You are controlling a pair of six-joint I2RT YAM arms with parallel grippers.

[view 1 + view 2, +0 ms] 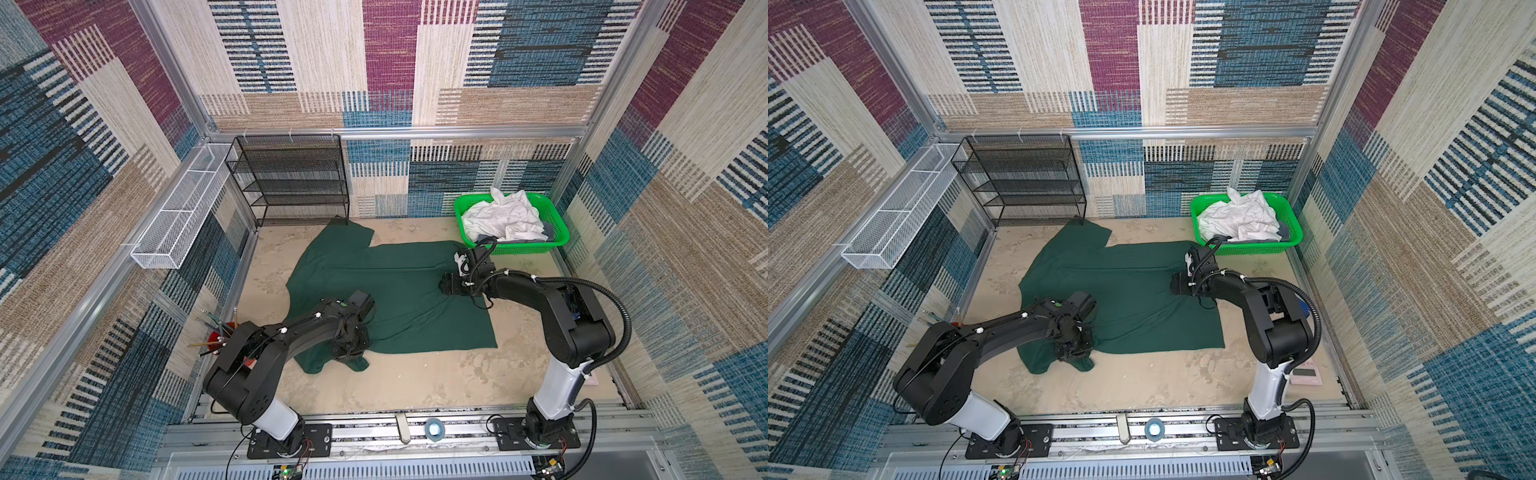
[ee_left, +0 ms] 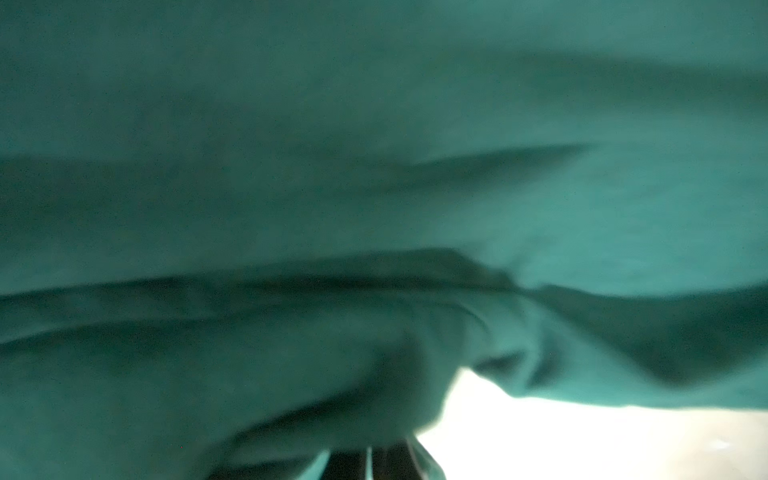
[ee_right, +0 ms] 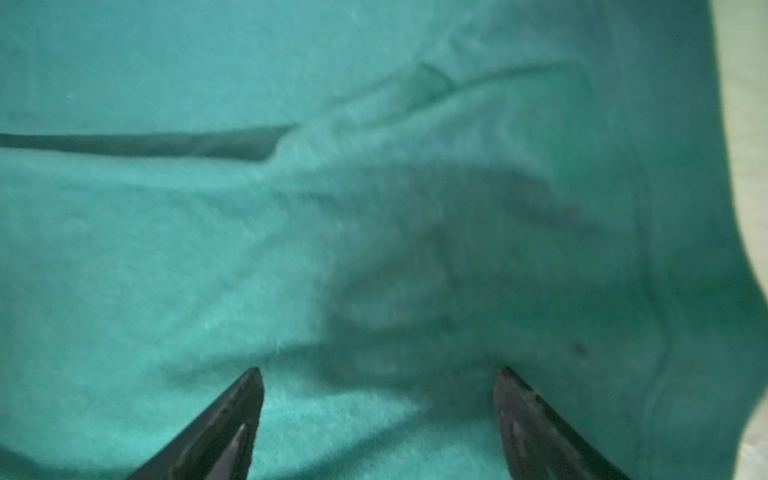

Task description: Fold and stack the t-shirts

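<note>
1. Your dark green t-shirt (image 1: 399,291) lies spread on the table (image 1: 415,386) in the middle of the cell. It is mostly flat, with one sleeve reaching toward the black mesh shelf (image 1: 291,178). Its near-left corner is rumpled under your left arm
2. Your left gripper (image 1: 351,351) is down on that rumpled corner. In the left wrist view its fingers (image 2: 353,463) sit close together with cloth bunched over them, so I read it as clenched on a pinch of the green shirt
3. Your right gripper (image 3: 380,399) hangs low over the same shirt, just inside its right edge. Its jaws stand wide apart with nothing between them. Whether the tips touch the cloth, I cannot tell
4. The white t-shirts (image 1: 503,220) sit crumpled in a heap in the bright green basket (image 1: 559,226) at the far right. A bit of grey fabric (image 1: 547,233) shows beneath them, and none of these is out on the table
5. You are early in the task: no crease is laid in the green shirt and no folded stack shows anywhere
6. Left to do, as I judge it: take a second hold with the right side, fold the green shirt, then fold each basket shirt and stack them
</note>
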